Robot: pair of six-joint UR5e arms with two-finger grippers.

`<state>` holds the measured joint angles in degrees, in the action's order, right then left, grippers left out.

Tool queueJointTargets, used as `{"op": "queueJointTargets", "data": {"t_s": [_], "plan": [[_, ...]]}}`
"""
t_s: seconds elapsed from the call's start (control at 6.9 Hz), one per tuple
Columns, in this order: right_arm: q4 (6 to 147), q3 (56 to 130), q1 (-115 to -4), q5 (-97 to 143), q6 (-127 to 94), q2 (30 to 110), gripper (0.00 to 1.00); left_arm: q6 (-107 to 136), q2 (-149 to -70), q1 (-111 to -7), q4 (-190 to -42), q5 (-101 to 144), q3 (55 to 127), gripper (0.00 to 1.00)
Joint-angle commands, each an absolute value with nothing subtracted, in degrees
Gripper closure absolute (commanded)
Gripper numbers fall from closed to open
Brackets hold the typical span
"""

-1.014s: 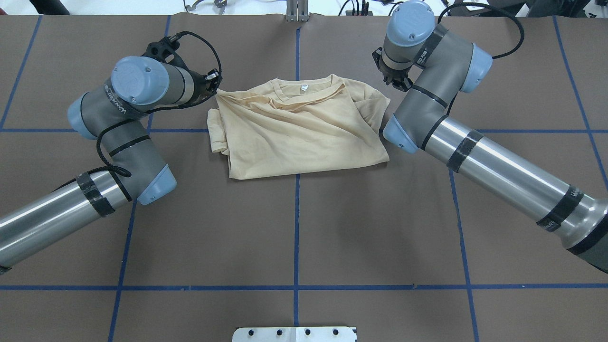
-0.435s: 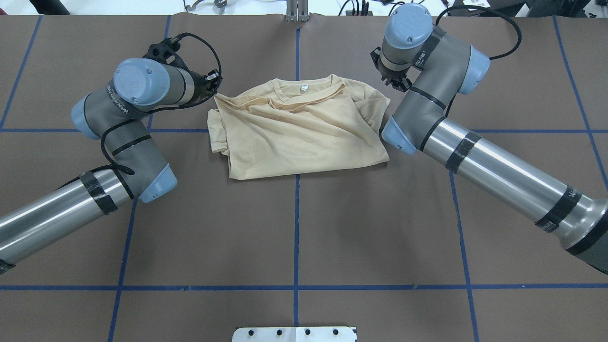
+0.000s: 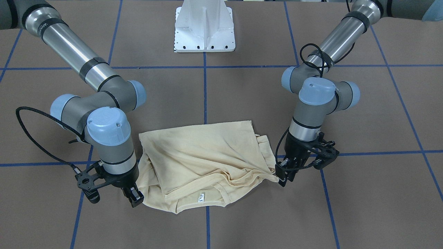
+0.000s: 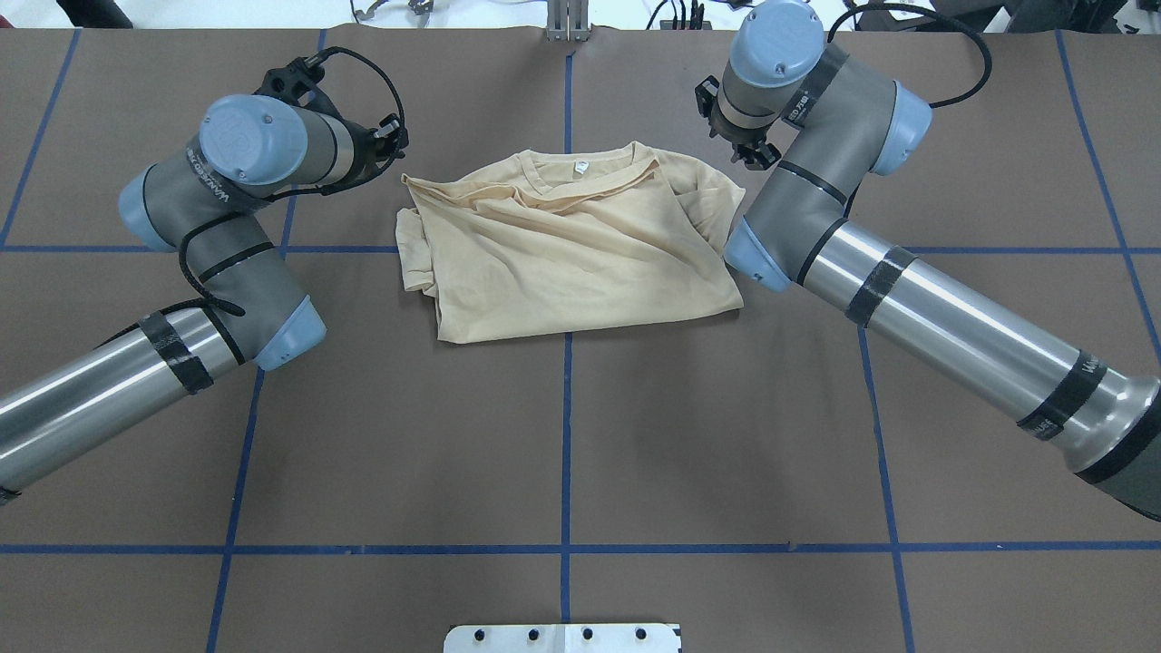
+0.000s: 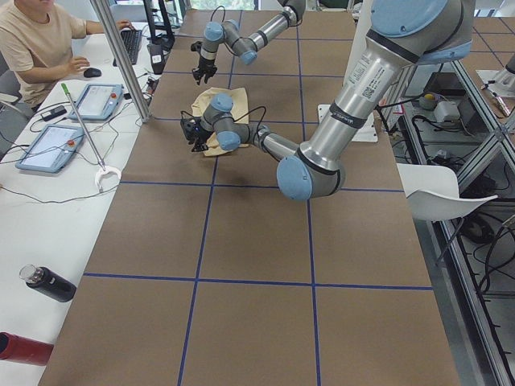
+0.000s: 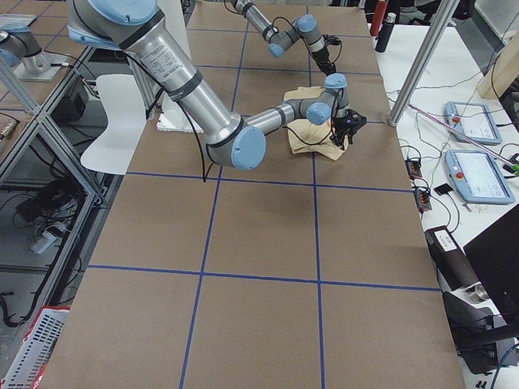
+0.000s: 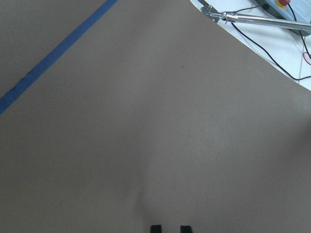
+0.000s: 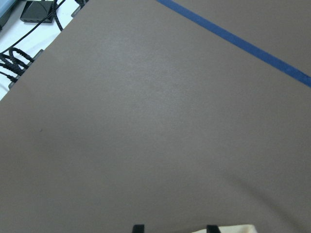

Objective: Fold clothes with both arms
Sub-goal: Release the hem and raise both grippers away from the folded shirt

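By shirt: L+R jaws apart, empty

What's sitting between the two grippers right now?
Just the T-shirt, lying partly folded on the table, with the left gripper at one side edge and the right gripper at the other. The front-facing and overhead views both show it.

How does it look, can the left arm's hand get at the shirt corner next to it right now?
Probably yes. The left hand hangs right beside the shirt at that corner, slightly open and empty, and nothing lies between them.
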<state>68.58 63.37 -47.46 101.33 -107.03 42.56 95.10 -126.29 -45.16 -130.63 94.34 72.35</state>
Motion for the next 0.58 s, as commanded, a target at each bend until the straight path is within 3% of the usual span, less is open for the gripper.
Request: {"op": "queueJointTargets", "data": {"t_s": [0.0,0.43], "plan": [[65.94,63.2,-47.46,101.51,-107.4,41.31,0.38,95.01,-126.3,-47.28,-131.04,94.39,73.21,0.45],[65.48,60.58,-45.89,101.16,-113.97,37.29,0.31,95.01,-125.6,-47.64,-131.92,94.31,74.44,0.45]]}}
